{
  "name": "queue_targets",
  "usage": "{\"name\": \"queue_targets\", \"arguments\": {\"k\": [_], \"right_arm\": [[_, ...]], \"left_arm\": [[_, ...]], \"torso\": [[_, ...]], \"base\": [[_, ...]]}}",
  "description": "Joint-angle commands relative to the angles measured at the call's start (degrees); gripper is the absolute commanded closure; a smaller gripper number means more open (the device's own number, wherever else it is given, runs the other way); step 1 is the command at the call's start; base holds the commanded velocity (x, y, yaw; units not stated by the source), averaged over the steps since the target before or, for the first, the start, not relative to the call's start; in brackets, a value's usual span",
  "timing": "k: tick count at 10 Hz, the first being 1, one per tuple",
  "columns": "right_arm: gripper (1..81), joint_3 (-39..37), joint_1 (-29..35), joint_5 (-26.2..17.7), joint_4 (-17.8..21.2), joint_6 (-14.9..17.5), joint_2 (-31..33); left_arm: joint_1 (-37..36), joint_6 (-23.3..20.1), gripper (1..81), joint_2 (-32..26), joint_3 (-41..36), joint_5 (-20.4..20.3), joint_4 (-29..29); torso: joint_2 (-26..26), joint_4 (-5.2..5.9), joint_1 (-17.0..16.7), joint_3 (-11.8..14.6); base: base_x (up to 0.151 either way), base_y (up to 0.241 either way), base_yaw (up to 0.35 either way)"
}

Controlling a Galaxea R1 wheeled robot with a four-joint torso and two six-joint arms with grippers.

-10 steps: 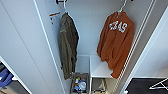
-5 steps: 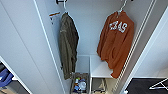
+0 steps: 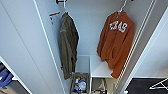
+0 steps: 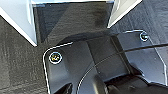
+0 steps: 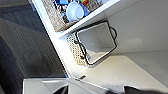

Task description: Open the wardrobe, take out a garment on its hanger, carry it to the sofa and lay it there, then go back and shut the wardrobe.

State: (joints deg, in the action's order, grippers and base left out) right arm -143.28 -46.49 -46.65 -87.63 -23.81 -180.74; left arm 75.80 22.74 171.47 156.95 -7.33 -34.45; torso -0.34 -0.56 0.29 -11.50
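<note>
Nearest: dark carpet [image 4: 22, 62] under the left wrist, with the lower ends of the two open white doors [image 4: 23, 22] splayed apart on either side. Left end effector: it is fully open and has nothing. Same for the right end effector.

Low in the wardrobe [image 3: 30, 50]: a wicker basket [image 3: 80, 83] of mixed small items, blue and white things on top. From the right wrist, an empty white wire-handled bin [image 5: 96, 41] sits on the shelf level beside that wicker basket [image 5: 56, 15]. White inner shelf [image 3: 100, 67] sits just under the garment's hem.

Further in, hanging from the rail: dark olive jacket [image 3: 67, 47] toward the left, and the garment [image 3: 116, 43], the burnt-orange hoodie with white chest lettering, toward the right. It hangs on the white hanger [image 3: 122, 6], hook end cropped by the frame top. The two clothes hang well apart.

Change over the last second: the right end effector has moved and turned. The head view holds the same framing, both clothes hang where they were, nothing swings. Judgement: doors are open, so step one looks done; garment not yet taken.

Hard to read: rail mostly cut off, lettering blurred, basket contents indistinct. A white hanger-like shape [image 3: 158, 85] lies on dark floor outside the right door, partly cropped.
</note>
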Motion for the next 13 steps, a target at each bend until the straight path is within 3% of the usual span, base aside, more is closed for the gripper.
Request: {"name": "queue_targets", "arguments": {"k": [1,5,8,9,12,13], "right_arm": [[1.0,-5.8,8.0,-3.4,7.7,-3.7,2.4],[1.0,-10.5,4.6,-3.6,8.2,-7.5,6.7],[1.0,-9.6,3.5,-1.1,14.5,-8.2,8.6],[1.0,-8.0,2.1,3.1,16.8,-8.3,8.8],[1.0,-2.5,-1.4,17.6,30.6,-8.2,10.9],[1.0,0.1,-2.6,20.3,33.8,-8.1,12.4]], "left_arm": [[-2.5,-0.1,1.0,-0.1,0.1,2.0,-0.2],[-2.5,-0.3,1.0,0.7,0.1,1.8,-0.5],[-2.4,-0.4,1.0,0.7,0.2,1.2,-0.5],[-2.5,-0.4,1.0,0.5,0.1,1.1,-0.4],[-2.5,-0.4,1.0,0.2,0.2,1.1,-0.2],[-2.5,-0.4,1.0,0.1,0.2,1.1,-0.2]], "torso": [[0.0,0.00,0.0,0.0],[0.0,0.00,0.0,0.0],[0.0,0.00,0.0,0.0],[0.0,0.00,0.0,0.0],[0.0,0.00,0.0,0.0],[0.0,0.00,0.0,0.0]], "base": [[0.000,0.000,0.000],[0.000,0.000,0.000],[0.000,0.000,0.000],[0.000,0.000,0.000],[0.000,0.000,0.000],[0.000,0.000,0.000]]}}
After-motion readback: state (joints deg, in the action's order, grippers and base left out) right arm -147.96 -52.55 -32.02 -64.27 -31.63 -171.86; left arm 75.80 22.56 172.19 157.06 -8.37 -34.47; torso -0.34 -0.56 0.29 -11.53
